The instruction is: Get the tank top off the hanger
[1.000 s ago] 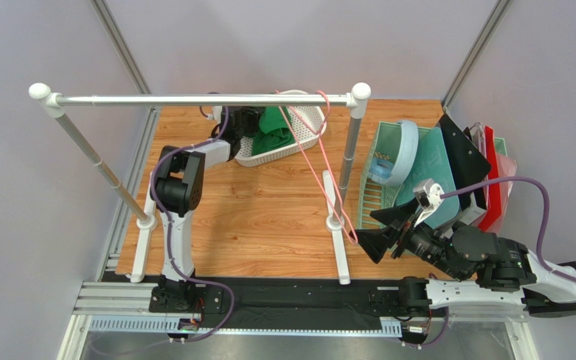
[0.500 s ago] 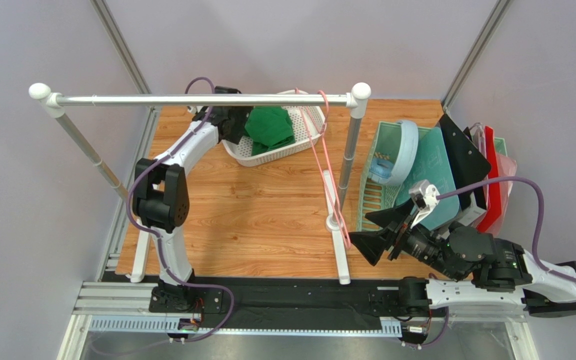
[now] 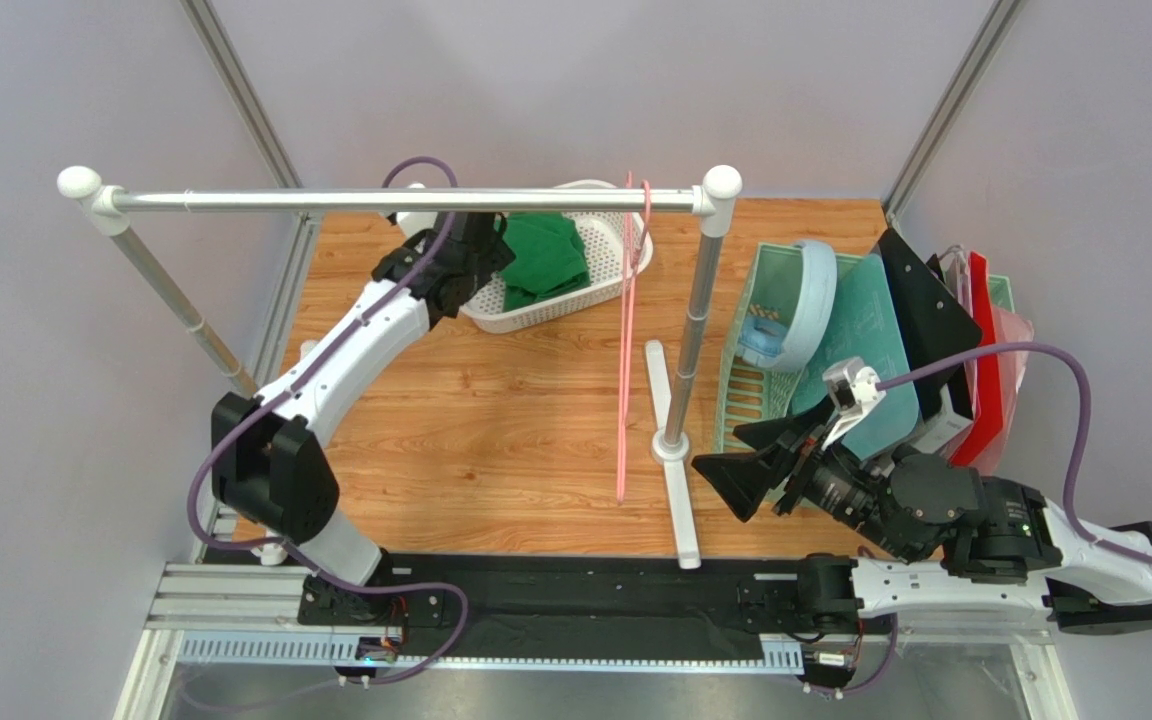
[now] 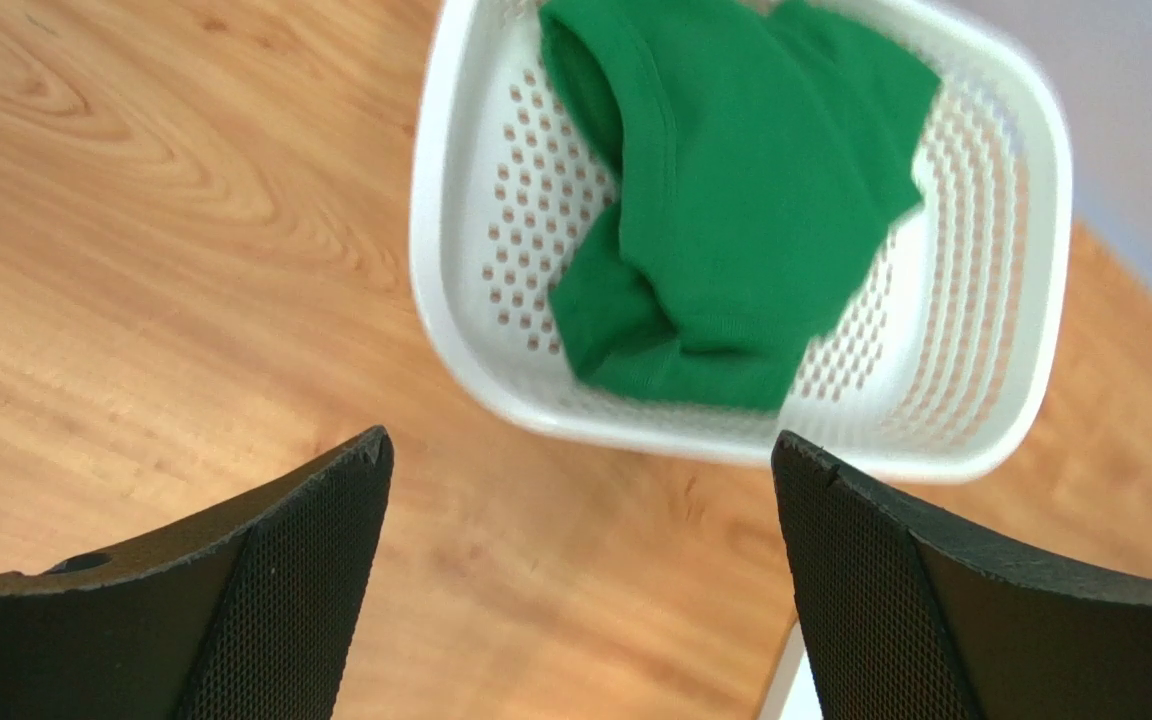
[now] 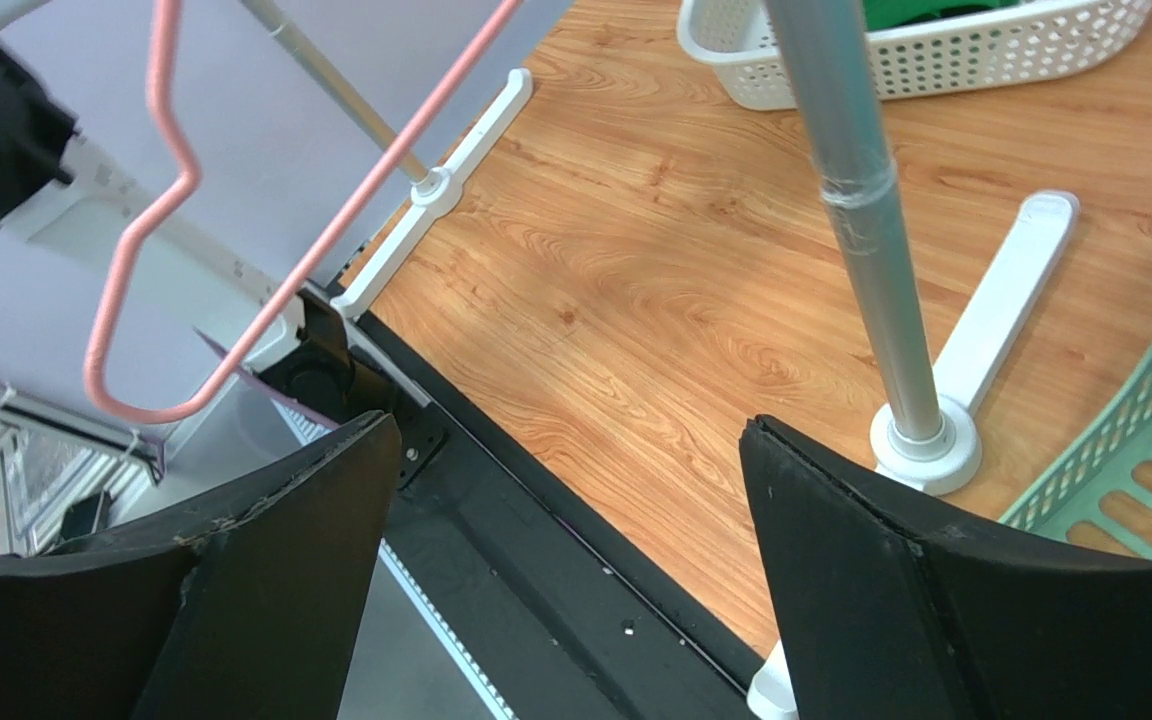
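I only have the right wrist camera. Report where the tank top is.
Observer: The tank top lies crumpled inside the white basket, off the hanger.
Operator: Give me the left gripper's state.
Observer: The left gripper is open and empty, above the basket's near edge.
Operator: Confirm how the hanger hangs.
Observer: Its hook sits over the silver rail, close to the right post, and nothing hangs on it.
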